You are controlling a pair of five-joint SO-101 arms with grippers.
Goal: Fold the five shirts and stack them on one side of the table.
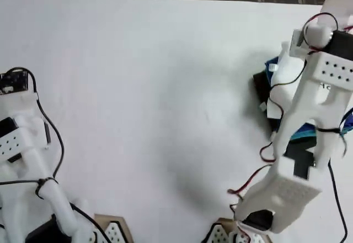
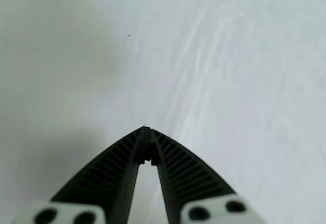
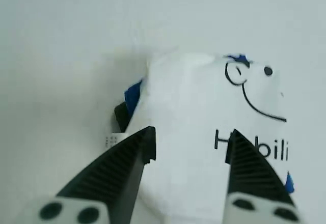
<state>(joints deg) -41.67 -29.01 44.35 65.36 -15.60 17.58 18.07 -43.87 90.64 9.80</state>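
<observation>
Lying folded at the right side of the white table point(image 1: 154, 88), a stack of shirts point(image 1: 263, 87) sits beneath the right arm point(image 1: 309, 105), with a white shirt point(image 3: 193, 96) on top. Dark lettering point(image 3: 252, 145) runs across the top shirt's front below a simple line drawing of a smiling face point(image 3: 249, 89); the print is cut off at the frame edge and partly covered by a finger. A blue layer point(image 3: 133, 95) and a black layer point(image 3: 120, 116) peek out along one edge of the stack, beside a small white label point(image 3: 110, 141) too fine to read. The right gripper point(image 3: 191, 132) hangs over the white shirt with its jaws apart. Well away at the table's left side, the left arm point(image 1: 33, 160) holds the left gripper point(image 2: 145, 132) over bare tabletop, jaws together with tips touching.
</observation>
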